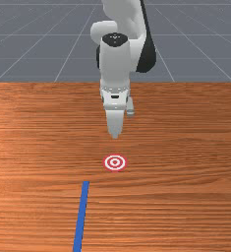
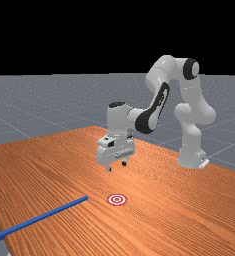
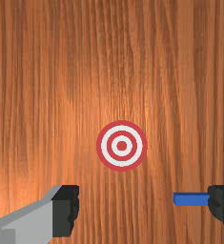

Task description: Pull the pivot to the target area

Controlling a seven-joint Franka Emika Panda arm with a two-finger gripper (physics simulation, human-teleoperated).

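orange-brown wood makes the table (image 1: 186, 197), with grey floor behind. on it lies the blue stick (image 1: 81, 216), flat, at the front view's left of the red and white target (image 1: 115, 162) and apart from it; its near end reaches the table's edge in the far view. the gripper (image 2: 116, 166) hangs above the wood, pointing down, fingers spread with nothing between them. the white arm (image 2: 191, 87) reaches over from the far view's right.
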